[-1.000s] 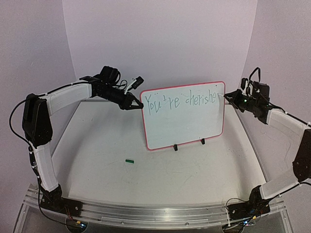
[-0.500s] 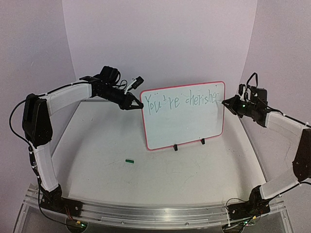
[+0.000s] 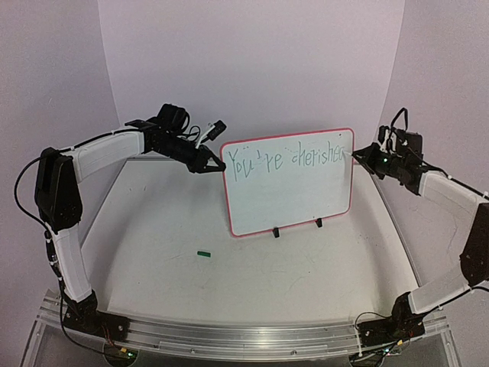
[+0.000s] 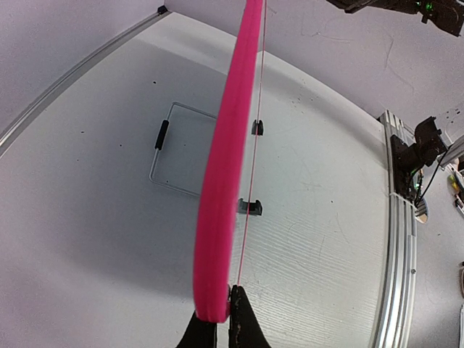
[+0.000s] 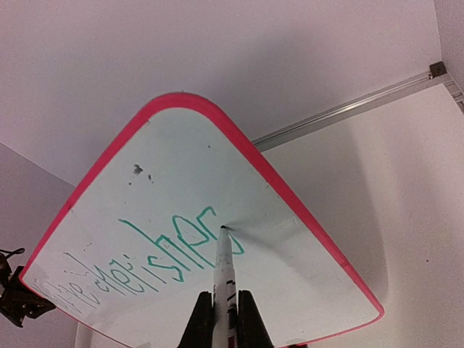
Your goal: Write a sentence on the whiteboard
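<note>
The whiteboard (image 3: 294, 191) with its red frame stands upright on two black clip feet at the middle of the table. Green handwriting, the sentence (image 3: 284, 158), runs along its top and reads "You're cherishe" plus a part-drawn letter. My left gripper (image 3: 216, 164) is shut on the board's upper left edge; in the left wrist view the pink frame (image 4: 221, 217) sits pinched at the left gripper (image 4: 220, 308). My right gripper (image 3: 364, 158) is shut on a white marker (image 5: 225, 279), whose tip touches the whiteboard (image 5: 174, 188) beside the last green letter (image 5: 239, 243).
A small green marker cap (image 3: 203, 253) lies on the table in front of the board, left of centre. A wire stand (image 4: 177, 156) lies flat behind the board. Lilac walls close in the back and both sides; a metal rail (image 3: 229, 332) runs along the near edge.
The right gripper drew back slightly from the board's top right corner, then returned with the marker tip on the surface. The last letter has grown. The left arm and board stayed still.
</note>
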`<state>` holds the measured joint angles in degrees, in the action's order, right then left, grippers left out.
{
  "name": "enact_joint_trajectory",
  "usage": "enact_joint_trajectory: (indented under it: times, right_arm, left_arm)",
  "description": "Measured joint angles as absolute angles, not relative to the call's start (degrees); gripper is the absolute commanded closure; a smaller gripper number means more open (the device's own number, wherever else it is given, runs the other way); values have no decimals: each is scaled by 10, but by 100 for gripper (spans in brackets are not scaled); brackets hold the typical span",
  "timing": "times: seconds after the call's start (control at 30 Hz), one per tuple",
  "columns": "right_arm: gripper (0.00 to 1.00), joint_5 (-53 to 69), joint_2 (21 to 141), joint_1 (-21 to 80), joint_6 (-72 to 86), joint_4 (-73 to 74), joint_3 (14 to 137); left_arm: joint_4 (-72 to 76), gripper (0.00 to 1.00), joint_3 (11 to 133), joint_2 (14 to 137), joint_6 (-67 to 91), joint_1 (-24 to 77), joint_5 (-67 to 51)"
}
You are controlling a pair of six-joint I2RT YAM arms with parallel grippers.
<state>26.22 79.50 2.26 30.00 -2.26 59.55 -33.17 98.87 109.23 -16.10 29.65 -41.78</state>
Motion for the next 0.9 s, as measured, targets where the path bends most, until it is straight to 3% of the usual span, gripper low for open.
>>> enact_joint_trajectory:
  times: [0.4,0.9]
  right_arm:
    - [100,261,804,23,300,-26,642]
    - [100,260,807,23,300,-27,602]
  left_arm:
    - [-332,100,989,1092,-163,296,-418]
    - [-332,100,989,1092,-162,296,-419]
